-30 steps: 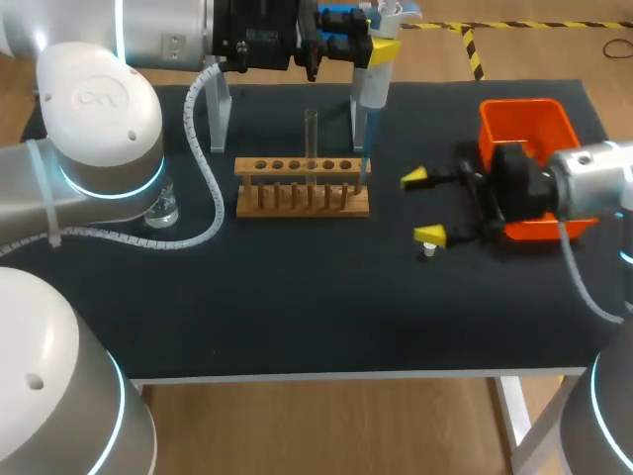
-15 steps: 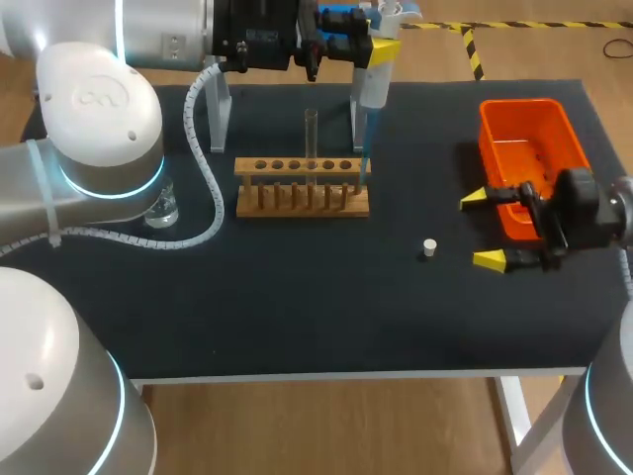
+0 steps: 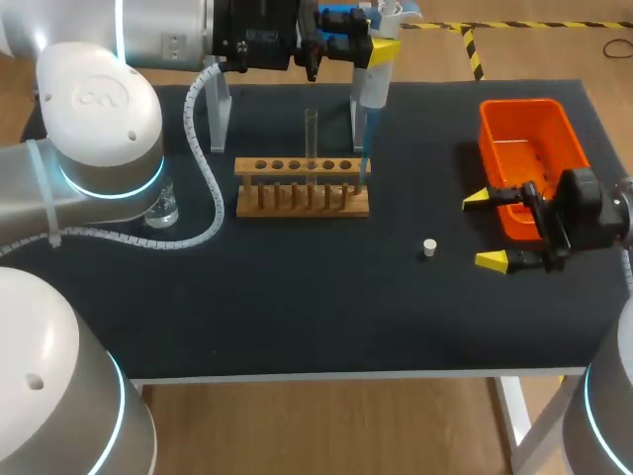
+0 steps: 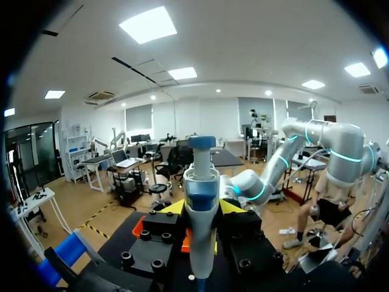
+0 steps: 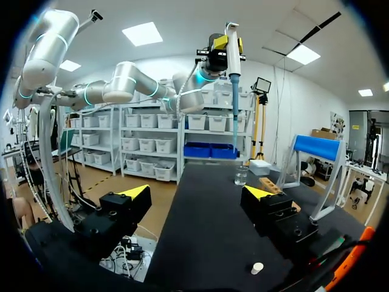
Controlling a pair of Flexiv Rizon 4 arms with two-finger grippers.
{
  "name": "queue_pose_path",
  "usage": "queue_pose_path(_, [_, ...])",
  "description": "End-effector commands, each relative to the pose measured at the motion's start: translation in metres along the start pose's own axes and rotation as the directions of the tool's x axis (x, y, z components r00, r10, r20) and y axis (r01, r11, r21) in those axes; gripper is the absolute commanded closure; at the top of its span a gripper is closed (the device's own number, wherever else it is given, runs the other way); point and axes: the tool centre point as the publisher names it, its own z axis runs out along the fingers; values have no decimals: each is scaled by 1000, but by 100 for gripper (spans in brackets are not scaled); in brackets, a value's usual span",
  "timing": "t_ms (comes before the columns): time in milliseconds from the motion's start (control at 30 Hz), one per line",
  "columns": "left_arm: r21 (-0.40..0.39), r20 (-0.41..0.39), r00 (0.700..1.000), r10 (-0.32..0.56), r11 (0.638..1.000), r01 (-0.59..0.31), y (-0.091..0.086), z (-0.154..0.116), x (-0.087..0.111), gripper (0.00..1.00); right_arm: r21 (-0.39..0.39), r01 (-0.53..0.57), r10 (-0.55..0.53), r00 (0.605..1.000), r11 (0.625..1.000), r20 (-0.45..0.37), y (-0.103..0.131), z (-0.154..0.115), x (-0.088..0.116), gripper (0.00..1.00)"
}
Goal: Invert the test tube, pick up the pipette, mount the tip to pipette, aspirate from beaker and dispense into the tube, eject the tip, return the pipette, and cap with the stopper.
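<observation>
My left gripper (image 3: 358,42) is at the back of the table, shut on the white and blue pipette (image 3: 376,74), which hangs upright with its thin end just above the right end of the wooden rack (image 3: 302,188). In the left wrist view the pipette (image 4: 201,201) stands between the yellow fingertips (image 4: 173,207). A clear test tube (image 3: 311,139) stands upright in the rack. The small white stopper (image 3: 429,247) lies on the mat to the right of the rack. My right gripper (image 3: 487,230) hangs open to the stopper's right with nothing in it. In the right wrist view the stopper (image 5: 258,267) lies below the open gripper (image 5: 196,192).
An orange bin (image 3: 534,129) sits at the right, just behind my right gripper. A glass beaker (image 3: 161,208) stands at the left beside my left arm. The white posts of a stand (image 3: 219,104) rise behind the rack.
My right gripper has drawn back to the right, away from the stopper, which stays on the mat. The left arm and pipette have not moved.
</observation>
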Motion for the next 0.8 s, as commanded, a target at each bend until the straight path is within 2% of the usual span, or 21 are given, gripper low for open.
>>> queue_pose_path(33, [4, -1, 1000, 1, 1000, -1, 1, 0, 0, 100, 1, 1, -1, 1000, 1000, 0, 0, -1, 1, 0])
queue_pose_path(167, [-9, 19, 1000, 8, 1000, -8, 4, -12, -6, 100, 1, 1, -1, 1000, 1000, 0, 0, -1, 1, 0])
queue_pose_path(333, [-39, 79, 997, 14, 999, -11, 16, -44, -20, 100, 1, 1, -1, 1000, 1000, 0, 0, -1, 1, 0])
queue_pose_path(633, [-84, 220, 975, 27, 996, -8, 44, -125, -56, 100, 1, 1, -1, 1000, 1000, 0, 0, -1, 1, 0])
queue_pose_path(800, [-73, 295, 955, 24, 997, -3, 58, -169, -76, 100, 1, 1, -1, 1000, 1000, 0, 0, -1, 1, 0])
